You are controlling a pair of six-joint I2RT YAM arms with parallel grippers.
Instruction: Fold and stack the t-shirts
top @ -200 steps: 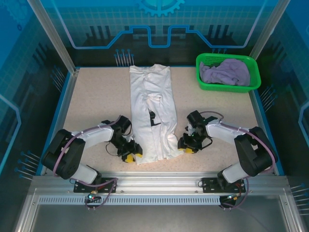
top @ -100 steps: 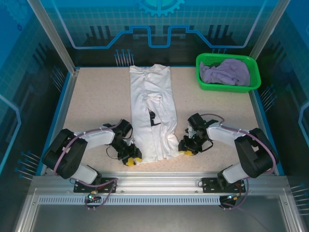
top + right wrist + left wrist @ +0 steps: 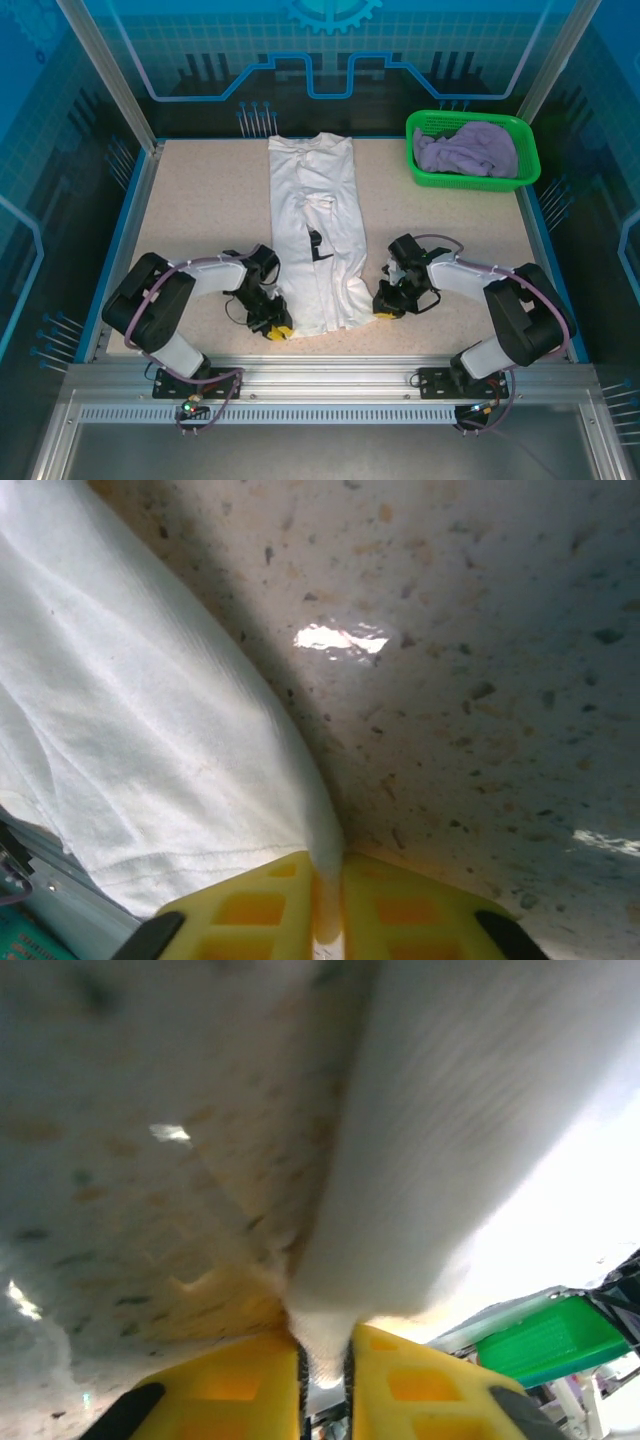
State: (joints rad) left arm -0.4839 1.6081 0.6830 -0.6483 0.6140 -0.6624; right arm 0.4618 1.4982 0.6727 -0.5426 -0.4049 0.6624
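White black-printed cloth t-shirt [image 3: 320, 220] laid as a long strip on speckled table [image 3: 200, 220]. Near corners pinched tight by left gripper [image 3: 279, 329] and right gripper [image 3: 385, 313].

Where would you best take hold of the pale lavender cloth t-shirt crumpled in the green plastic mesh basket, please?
Pinch a raised fold of the pale lavender cloth t-shirt, coming straight down from above: it lies bunched with no hem showing, and the walls of the green plastic mesh basket probably block a sideways approach.
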